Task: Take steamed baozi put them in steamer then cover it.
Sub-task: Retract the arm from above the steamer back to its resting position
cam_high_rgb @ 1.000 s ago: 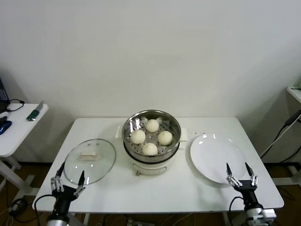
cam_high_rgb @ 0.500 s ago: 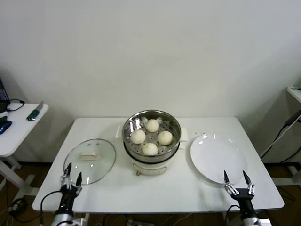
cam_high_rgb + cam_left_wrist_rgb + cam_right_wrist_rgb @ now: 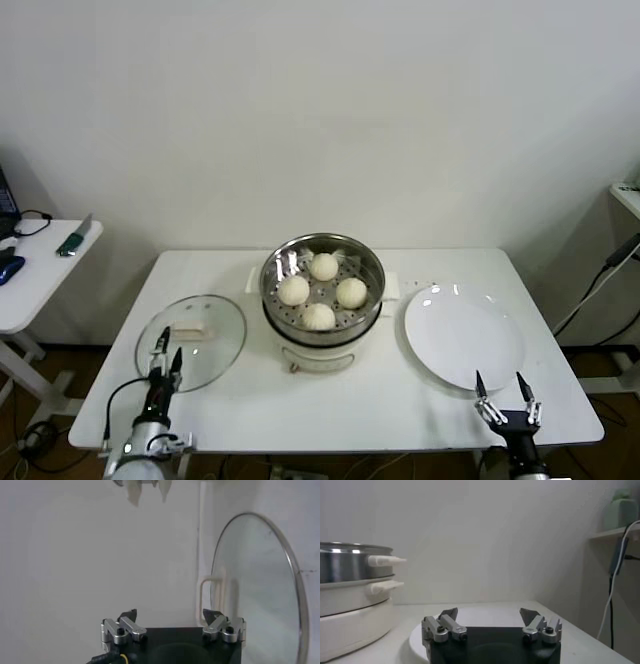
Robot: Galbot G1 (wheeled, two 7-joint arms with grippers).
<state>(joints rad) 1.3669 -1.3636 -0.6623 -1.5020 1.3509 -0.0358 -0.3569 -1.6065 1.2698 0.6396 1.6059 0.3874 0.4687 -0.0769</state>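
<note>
Four steamed baozi (image 3: 322, 290) are seen only in the head view, clustered inside the steamer (image 3: 322, 262) at the centre of the frame, on the white table (image 3: 330, 405). In the right wrist view the steamer (image 3: 345, 562) is shown from the side at the left edge, so its contents are hidden by the steel wall, and its white base is cut off by the frame.

The cover (image 3: 191, 341) is seen lying flat on the table at the lower left of the head view, left of the steamer and apart from it. In the left wrist view the cover (image 3: 260, 585) fills the right half, with its whitish handle standing out from the glass and part of its rim cut off at the lower right edge.

The left gripper (image 3: 166, 358) is placed over the cover's left part in the head view; contact cannot be judged there. In the left wrist view its fingers (image 3: 125, 625) are spread wide and nothing is held between them.

The right gripper (image 3: 498, 385) is found at the lower right of the head view, just beside the near rim of the white plate (image 3: 462, 335), with its fingers (image 3: 447, 622) set wide apart and empty. Only the plate's left side and far part are caught in the right wrist view.
</note>
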